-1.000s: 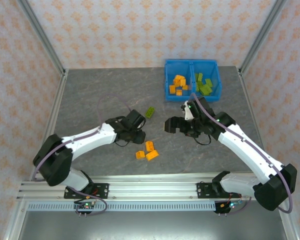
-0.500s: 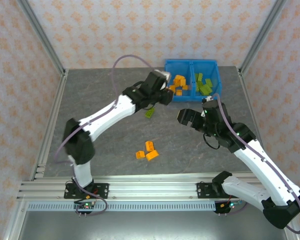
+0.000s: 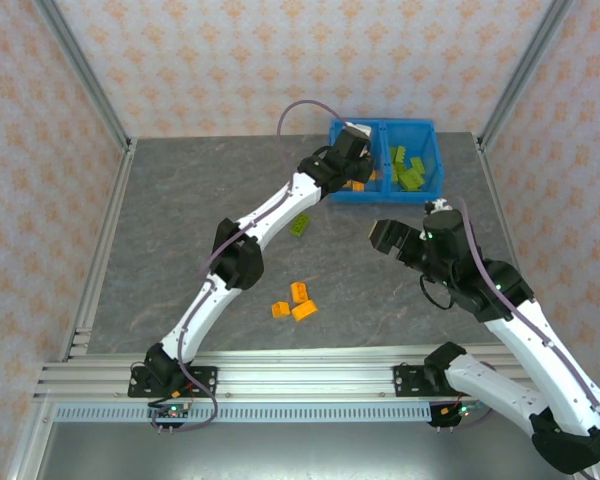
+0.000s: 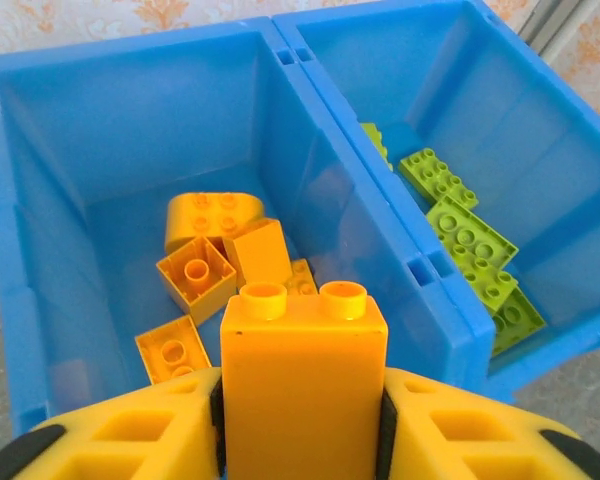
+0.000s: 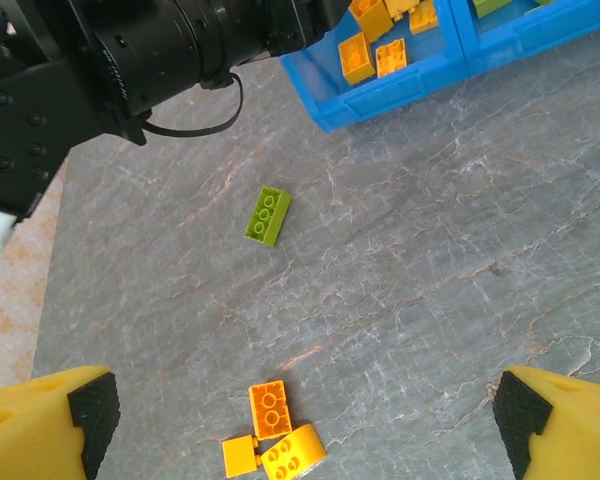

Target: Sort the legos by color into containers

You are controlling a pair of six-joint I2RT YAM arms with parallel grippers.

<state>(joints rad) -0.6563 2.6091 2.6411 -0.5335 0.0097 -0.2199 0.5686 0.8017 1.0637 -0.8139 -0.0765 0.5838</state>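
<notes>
Reaching far across since a moment ago, the left gripper (image 4: 302, 425) now hangs over the left half of the bright blue plastic bin (image 4: 130, 55), where orange bricks (image 4: 205, 265) lie. Its jaws are clamped on a tall orange plastic brick (image 4: 302, 345). To do this well, it should keep left of the middle wall (image 4: 350, 170), away from the green bricks (image 4: 465, 235), and let go low. The right gripper (image 3: 385, 238) waits nearer, jaws wide apart, holding nothing. One lime green brick (image 5: 267, 215) and three loose orange bricks (image 5: 270, 440) lie on the table (image 5: 430, 250).
</notes>
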